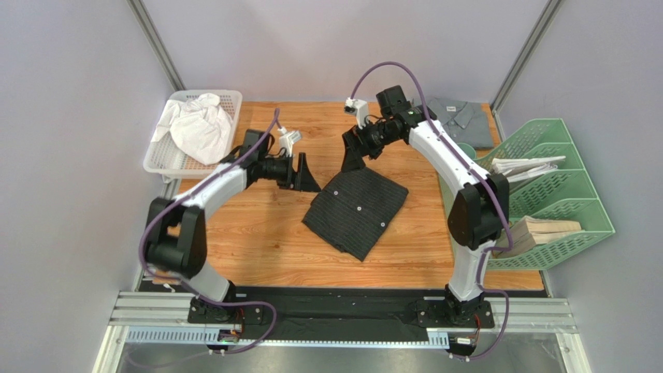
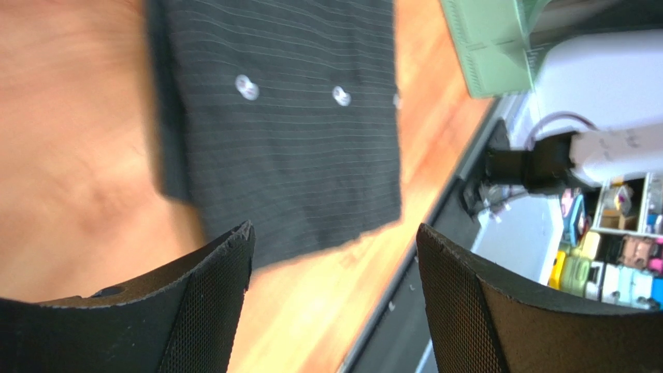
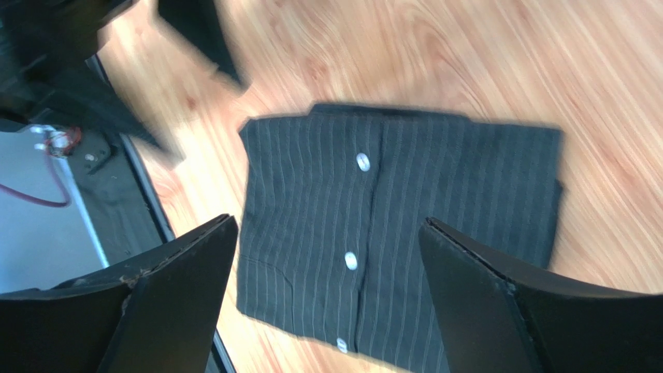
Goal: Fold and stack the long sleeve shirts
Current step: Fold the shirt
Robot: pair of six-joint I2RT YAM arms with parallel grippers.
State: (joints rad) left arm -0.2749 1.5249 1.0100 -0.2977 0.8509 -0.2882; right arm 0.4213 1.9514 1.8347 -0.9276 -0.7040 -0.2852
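Left tool (image 1: 305,174) and right tool (image 1: 352,155) hover released and empty beside the folded black pinstriped button-up shirt (image 1: 356,211) at the middle of the wooden counter (image 1: 257,241).

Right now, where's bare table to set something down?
Free: the wooden tabletop strip between the folded black pinstriped shirt and the near edge. Crowded: far corners, with the white plastic basket and folded grey shirt; green mesh trays line the right.

Folded black pinstriped shirt (image 3: 436,233) lies flat on the wooden table (image 3: 467,62), three pale buttons (image 3: 363,162) facing up. The right gripper (image 3: 327,225) hangs above it, jaws wide, holding nothing.
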